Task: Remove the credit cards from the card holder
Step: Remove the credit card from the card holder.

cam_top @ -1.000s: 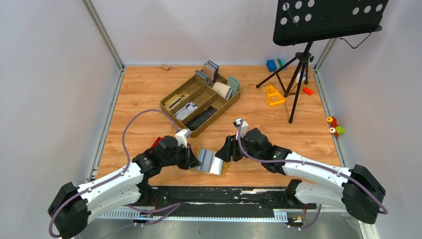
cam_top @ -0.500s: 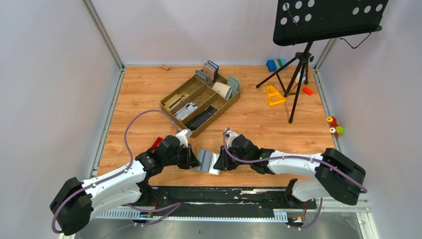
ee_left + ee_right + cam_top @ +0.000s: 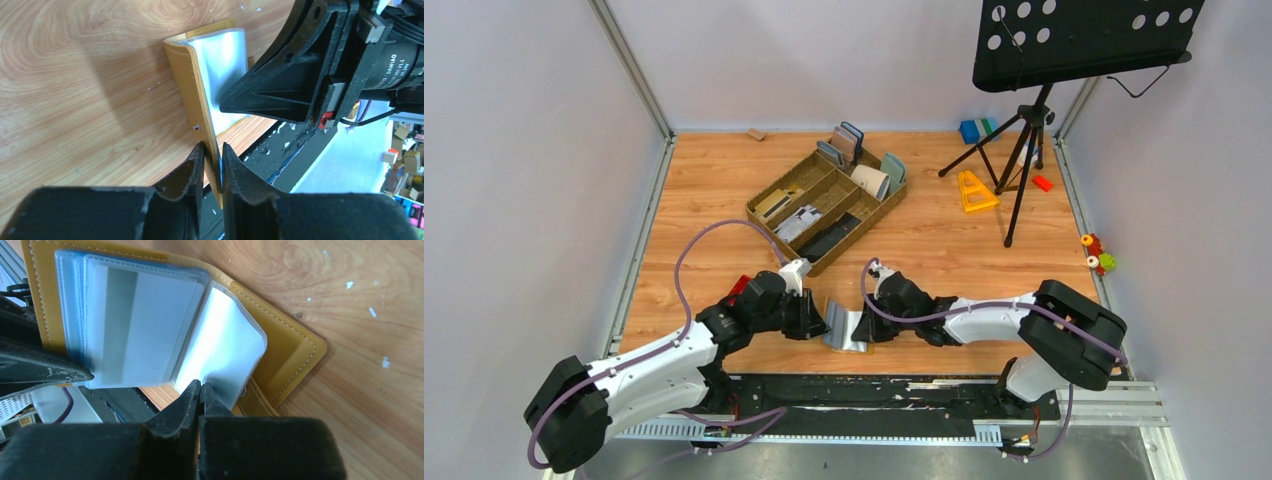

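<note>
While card holder (image 3: 843,329) sits open at the near table (image 3: 964,250) edge between both arms, right gripper (image 3: 201,389) clenched on a pale credit card (image 3: 225,340) corner, left gripper (image 3: 213,161) jaws slightly parted astride its left yellow flap, grip unclear.

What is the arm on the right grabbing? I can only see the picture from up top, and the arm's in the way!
Observer: Its wrist camera shows the right gripper pinched shut on the edge of a pale sheet inside the card holder. Whether it's a card or a sleeve, I cannot tell.
Operator: Are there more cards in there?
Observer: Yes, a stack of credit cards in clear sleeves lies against the other flap, one with a grey stripe.
Operator: And the other arm?
Observer: The left gripper has a finger on each side of the card holder's flap, which stands up on edge.
</note>
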### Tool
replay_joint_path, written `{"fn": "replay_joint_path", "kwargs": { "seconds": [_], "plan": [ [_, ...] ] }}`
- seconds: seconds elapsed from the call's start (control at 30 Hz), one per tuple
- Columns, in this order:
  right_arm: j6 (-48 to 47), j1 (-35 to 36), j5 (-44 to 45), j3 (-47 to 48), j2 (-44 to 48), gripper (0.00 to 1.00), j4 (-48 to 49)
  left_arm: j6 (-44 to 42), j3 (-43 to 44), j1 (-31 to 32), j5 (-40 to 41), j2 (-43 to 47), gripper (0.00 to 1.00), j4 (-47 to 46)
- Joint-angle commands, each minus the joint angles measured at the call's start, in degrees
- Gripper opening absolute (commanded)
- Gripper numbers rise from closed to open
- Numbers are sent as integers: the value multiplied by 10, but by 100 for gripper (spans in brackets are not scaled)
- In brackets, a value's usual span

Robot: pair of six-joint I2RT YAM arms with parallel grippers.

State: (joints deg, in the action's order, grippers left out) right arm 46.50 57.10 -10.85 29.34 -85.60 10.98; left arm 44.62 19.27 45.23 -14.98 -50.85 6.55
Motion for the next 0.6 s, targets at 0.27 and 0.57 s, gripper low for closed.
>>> {"fn": "replay_joint_path", "kwargs": {
  "seconds": [0.27, 0.57],
  "plan": [
    [5, 2, -4, 5, -21, 0, 31, 7, 16, -1, -33, -25, 21, -89],
    [4, 2, -5, -9, -17, 0, 42, 26, 6, -1, -57, -51, 15, -136]
  ]
}}
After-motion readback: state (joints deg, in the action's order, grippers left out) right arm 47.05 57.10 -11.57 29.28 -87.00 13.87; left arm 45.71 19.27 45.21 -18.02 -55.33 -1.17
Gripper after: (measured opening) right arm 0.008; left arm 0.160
